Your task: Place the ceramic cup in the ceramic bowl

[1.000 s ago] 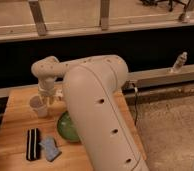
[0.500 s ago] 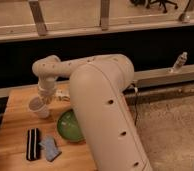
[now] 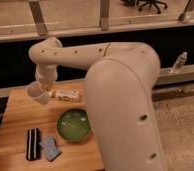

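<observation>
The ceramic cup (image 3: 35,92), small and pale off-white, hangs tilted at the end of my arm, just above the back left part of the wooden table (image 3: 15,125). My gripper (image 3: 41,91) is shut on it, mostly hidden behind the wrist and the cup. The ceramic bowl (image 3: 73,125), round, glossy green and empty, sits on the table to the right of the cup and nearer the front. The cup is apart from the bowl, up and to its left.
A small white bottle (image 3: 67,95) lies behind the bowl. A black ribbed object (image 3: 33,144) and a blue sponge (image 3: 50,148) lie at the front left. My large white arm (image 3: 120,100) covers the table's right side. A bottle (image 3: 179,62) stands on the right ledge.
The cup has risen off the table and tilted, held by my gripper. The arm has swung so that the whole green bowl now shows.
</observation>
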